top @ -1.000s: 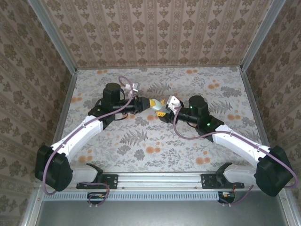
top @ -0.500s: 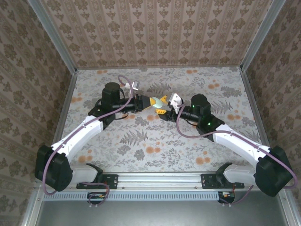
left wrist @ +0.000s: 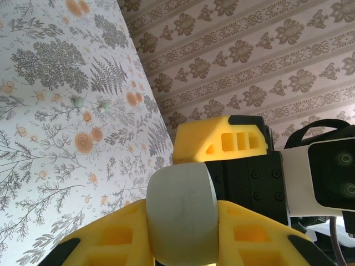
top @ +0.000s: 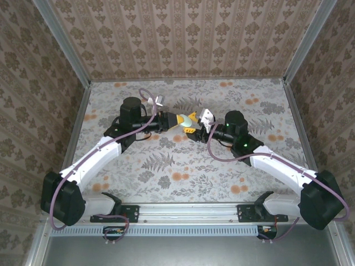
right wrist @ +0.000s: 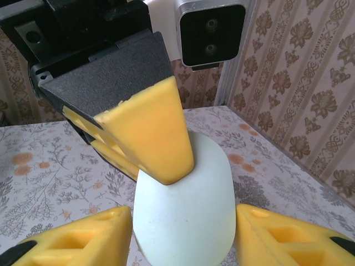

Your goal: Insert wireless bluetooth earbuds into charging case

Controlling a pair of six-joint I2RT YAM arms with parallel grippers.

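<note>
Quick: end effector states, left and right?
Left end effector: closed on the charging case.
Right end effector: sits around the same case; whether it grips cannot be told.

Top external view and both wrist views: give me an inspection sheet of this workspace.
Surface: floral-print table.
Job's things: charging case held above the table; two earbuds lying on the table, apart from it.
Clutter: nothing seen.
Grippers: left gripper shut on the charging case; right gripper fingers flank the case, contact unclear.
Cables: purple cables loop beside both arms.
Surroundings: patterned walls on three sides, metal corner posts.
</note>
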